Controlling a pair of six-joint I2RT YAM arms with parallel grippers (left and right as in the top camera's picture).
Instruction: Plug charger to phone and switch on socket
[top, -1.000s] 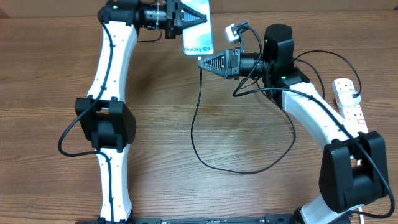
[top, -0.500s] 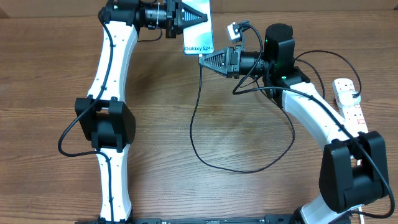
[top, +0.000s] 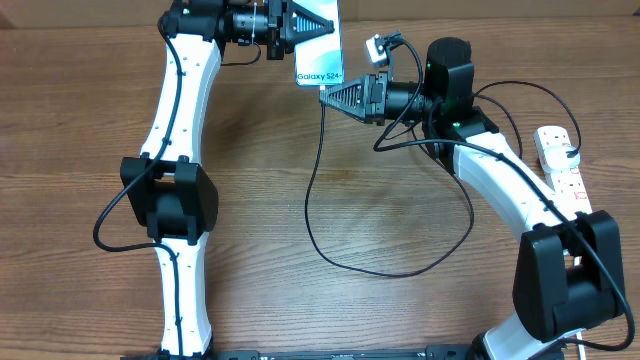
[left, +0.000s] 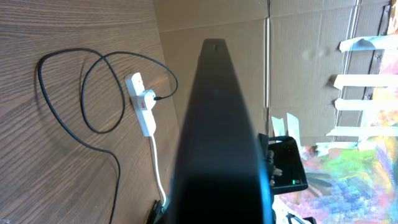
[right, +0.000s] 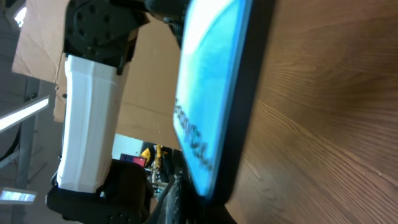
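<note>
Overhead, the left gripper (top: 322, 27) pinches the phone (top: 320, 62) near its middle. Just beside the phone's near edge, the right gripper (top: 324, 97) is clamped on the charger (top: 308, 205).

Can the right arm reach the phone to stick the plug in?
Probably yes. The right gripper, shut on the charger, sits right at the phone's bottom edge, with nothing between them.

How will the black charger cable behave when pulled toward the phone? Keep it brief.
Probably floppy: the charger cable lies in slack loops on the table. Likely light, being thin; it should trail the right pincer easily.
</note>
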